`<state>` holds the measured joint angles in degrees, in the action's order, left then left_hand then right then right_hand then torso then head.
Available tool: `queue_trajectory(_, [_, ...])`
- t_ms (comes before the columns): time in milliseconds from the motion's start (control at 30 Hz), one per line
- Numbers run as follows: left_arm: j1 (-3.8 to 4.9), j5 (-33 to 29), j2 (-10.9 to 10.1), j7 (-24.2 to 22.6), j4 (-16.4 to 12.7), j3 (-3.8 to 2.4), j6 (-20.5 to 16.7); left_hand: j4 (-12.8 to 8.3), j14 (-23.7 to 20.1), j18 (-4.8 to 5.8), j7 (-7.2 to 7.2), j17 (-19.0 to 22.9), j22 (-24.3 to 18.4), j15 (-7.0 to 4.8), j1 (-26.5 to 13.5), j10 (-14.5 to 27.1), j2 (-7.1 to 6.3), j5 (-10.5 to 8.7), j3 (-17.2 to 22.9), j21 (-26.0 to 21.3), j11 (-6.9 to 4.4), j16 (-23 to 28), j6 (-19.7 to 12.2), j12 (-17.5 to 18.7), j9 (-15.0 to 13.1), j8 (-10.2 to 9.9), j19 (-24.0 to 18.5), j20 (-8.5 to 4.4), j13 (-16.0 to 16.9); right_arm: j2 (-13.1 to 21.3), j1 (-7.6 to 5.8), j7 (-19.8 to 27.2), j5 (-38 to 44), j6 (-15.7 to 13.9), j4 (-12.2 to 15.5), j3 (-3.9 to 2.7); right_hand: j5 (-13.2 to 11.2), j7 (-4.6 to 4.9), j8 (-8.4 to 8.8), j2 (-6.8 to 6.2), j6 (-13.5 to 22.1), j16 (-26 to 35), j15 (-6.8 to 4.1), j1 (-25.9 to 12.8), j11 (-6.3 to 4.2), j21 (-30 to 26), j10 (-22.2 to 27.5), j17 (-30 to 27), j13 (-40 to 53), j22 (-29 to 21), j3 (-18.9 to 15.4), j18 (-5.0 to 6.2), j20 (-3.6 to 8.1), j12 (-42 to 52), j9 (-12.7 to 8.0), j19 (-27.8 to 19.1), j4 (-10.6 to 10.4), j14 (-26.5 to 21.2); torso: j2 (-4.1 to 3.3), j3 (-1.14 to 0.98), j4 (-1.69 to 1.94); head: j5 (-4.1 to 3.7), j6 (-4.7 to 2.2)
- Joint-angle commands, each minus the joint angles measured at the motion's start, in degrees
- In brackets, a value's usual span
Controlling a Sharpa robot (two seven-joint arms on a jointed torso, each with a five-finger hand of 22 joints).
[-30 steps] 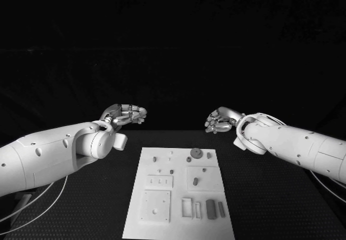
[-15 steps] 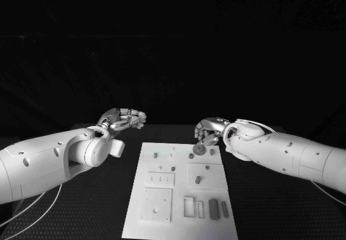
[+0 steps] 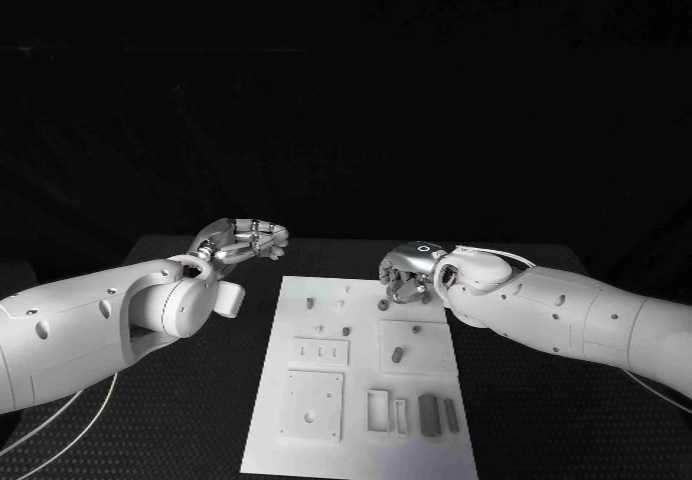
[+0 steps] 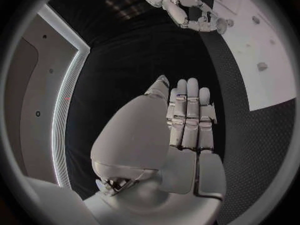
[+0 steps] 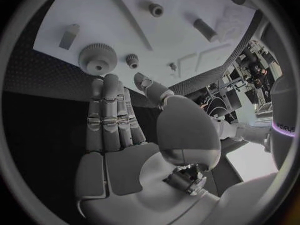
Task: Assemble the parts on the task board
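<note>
Fingertips of the right hand (image 3: 408, 277) hover empty and extended just above the gear (image 5: 97, 58) at the task board's (image 3: 356, 420) far edge — seemingly poised to grasp — while the left hand (image 3: 240, 238) waits empty-handed off the board.

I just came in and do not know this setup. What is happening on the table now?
A two-armed robot is working over a white task board with small parts. The right robot hand is at the board's far end, close to a gear, with its fingers extended and nothing held. The left robot hand is raised beside the board's far left corner, also holding nothing. Other parts lie untouched on the board.
</note>
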<state>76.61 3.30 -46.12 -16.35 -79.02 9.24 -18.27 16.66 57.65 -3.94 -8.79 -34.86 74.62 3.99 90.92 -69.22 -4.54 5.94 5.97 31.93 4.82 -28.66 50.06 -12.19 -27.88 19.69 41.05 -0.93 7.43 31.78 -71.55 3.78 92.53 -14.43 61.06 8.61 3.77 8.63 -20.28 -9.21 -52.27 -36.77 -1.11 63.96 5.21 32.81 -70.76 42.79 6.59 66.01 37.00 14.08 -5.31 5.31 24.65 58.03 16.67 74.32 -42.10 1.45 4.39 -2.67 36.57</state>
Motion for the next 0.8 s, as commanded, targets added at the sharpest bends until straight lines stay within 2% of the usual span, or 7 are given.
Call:
queue_trajectory(33, [0.09,0.2,0.04,-0.76,-0.05,-0.07,0.98,0.01,0.36,1.03,-0.19,-0.1,-0.1,0.12,-0.76,-0.07,-0.02,-0.38,-0.46,0.25,0.53,0.18,0.12,0.35,0.1,-0.39,0.0,-0.48,-0.1,-0.03,0.07,-0.74,3.47,0.63,0.34,-0.01,-0.28,0.09,0.37,-0.5,-0.45,-0.42,-0.01,-0.02,0.01,0.55,-0.47,0.37,0.08,0.24,-0.08,0.92,0.06,-0.42,-0.09,0.57,0.04,0.08,-0.76,0.13,0.21,-0.05,0.02])
queue_trajectory(333, [0.09,0.19,0.08,-0.72,0.12,-0.07,1.05,0.0,0.37,1.06,-0.19,-0.13,-0.13,0.11,-0.94,-0.08,-0.07,-0.38,-0.44,0.26,0.55,0.23,0.14,0.47,0.11,-0.46,0.0,-0.51,-0.12,0.3,0.1,-0.96,3.97,0.86,1.91,-0.01,-0.32,-0.01,0.51,-0.67,-0.82,-1.33,-0.17,-0.35,-0.14,1.41,-0.99,1.32,0.19,0.96,0.06,0.92,0.4,-0.65,-0.12,1.07,0.02,0.2,-1.56,0.07,0.16,-0.07,0.03])
queue_trajectory(433, [0.09,0.17,0.08,-0.71,0.17,-0.07,1.11,0.01,0.38,1.07,-0.2,-0.14,-0.14,0.1,-1.03,-0.09,-0.07,-0.39,-0.43,0.26,0.55,0.25,0.14,0.51,0.11,-0.49,0.0,-0.53,-0.12,0.12,0.1,-1.06,4.56,0.98,1.61,-0.01,-0.34,-0.05,0.54,-0.73,-0.98,-1.61,-0.24,-0.48,-0.22,1.75,-1.24,1.62,0.27,1.25,0.09,0.92,0.53,-0.68,-0.11,1.23,0.01,0.23,-1.73,0.09,0.16,-0.19,0.15])
queue_trajectory(800, [0.08,0.02,0.23,-0.6,0.62,-0.05,1.23,-0.02,0.4,1.09,-0.21,-0.17,-0.17,0.09,-1.17,-0.09,-0.11,-0.4,-0.39,0.28,0.57,0.3,0.13,0.64,0.13,-0.59,0.01,-0.57,-0.14,0.23,0.37,-1.29,5.32,1.71,1.8,0.02,-0.36,-0.18,0.66,-0.91,-1.4,-2.73,-0.63,-0.69,-0.62,2.84,-2.34,2.65,0.87,2.17,0.23,0.92,0.96,-0.56,-0.07,1.66,0.0,0.49,-1.94,0.19,0.08,-0.28,0.52])
